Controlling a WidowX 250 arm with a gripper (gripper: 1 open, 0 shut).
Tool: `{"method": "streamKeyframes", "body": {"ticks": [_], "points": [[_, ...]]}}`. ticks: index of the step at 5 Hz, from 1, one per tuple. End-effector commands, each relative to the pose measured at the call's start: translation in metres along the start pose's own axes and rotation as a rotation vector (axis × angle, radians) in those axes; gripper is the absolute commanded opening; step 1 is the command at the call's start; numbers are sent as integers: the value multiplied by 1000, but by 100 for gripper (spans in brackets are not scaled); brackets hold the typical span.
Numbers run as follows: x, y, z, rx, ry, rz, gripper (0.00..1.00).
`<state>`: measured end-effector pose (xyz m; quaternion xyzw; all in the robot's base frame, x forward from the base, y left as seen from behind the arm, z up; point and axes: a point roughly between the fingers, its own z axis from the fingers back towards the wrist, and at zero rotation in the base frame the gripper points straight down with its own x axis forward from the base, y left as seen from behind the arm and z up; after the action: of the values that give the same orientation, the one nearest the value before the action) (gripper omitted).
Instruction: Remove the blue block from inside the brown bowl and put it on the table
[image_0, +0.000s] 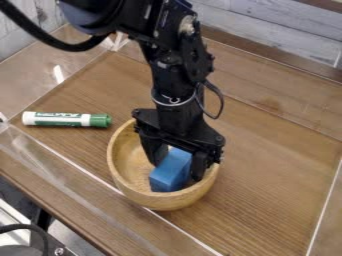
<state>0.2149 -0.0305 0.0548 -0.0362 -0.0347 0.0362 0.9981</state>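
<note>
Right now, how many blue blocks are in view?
1. The blue block sits inside the brown bowl, between the open fingers. The arm could hide another behind it.

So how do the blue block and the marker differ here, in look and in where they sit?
The block is solid bright blue and chunky; the marker is slim, white with a green label and one green end. The block sits tilted inside the bowl, between the open gripper fingers; the marker lies flat on the table, left of the bowl and away from the gripper. Both are elongated.
</note>
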Motion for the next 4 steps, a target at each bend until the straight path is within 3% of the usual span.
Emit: {"method": "streamKeyframes", "body": {"ticks": [1,4], "points": [[5,-2,7,-8,-36,-1,100],[6,-2,7,-11,-47,9,100]]}}
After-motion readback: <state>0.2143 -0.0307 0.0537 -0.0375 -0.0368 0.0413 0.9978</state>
